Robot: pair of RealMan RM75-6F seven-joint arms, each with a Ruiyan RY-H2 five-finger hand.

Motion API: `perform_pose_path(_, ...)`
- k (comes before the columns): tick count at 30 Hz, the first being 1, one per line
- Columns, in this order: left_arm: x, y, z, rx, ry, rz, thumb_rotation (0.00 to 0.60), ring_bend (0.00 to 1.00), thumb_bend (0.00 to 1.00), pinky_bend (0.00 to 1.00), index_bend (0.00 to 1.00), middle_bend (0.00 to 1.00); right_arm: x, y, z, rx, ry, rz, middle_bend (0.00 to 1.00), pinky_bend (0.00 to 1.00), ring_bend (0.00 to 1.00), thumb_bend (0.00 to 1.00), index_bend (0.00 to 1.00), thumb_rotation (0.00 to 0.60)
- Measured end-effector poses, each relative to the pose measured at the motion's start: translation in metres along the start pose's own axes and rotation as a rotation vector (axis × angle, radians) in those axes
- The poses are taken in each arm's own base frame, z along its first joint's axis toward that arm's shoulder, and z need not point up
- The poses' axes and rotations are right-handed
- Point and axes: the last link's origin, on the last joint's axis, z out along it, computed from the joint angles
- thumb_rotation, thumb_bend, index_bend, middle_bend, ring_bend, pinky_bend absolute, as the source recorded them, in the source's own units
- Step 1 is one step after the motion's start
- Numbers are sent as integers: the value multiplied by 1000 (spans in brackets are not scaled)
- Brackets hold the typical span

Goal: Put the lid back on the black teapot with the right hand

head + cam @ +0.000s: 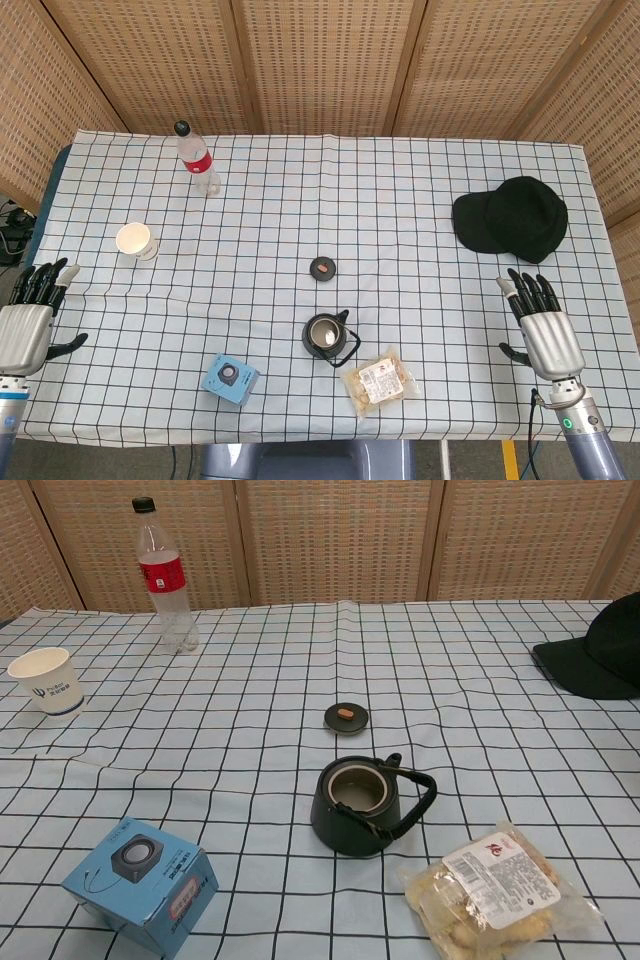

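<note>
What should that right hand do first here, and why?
Probably reach the right hand inward across the table toward the lid. The hand is open and holds nothing at the table's right edge, while the lid lies flat on the cloth just beyond the open black teapot, apart from it.
</note>
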Motion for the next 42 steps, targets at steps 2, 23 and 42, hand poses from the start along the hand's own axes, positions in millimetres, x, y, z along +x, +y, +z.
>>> perform_pose_path(2,0,0,0,-1,1,-1,600,0,53,0,0,0,0,0,0,0,-2,-1,0,0,0,250,0,600)
perform_pose_path(23,3,-4,2,9,6,-19,600,0,52,0,0,0,26,-51,61,121,30,62,0,0,0,247,179,600)
perform_pose_path(42,-4,-18,22,46,-50,-58,600,0,53,0,0,0,11,-193,201,221,-155,61,15,0,0,244,282,600)
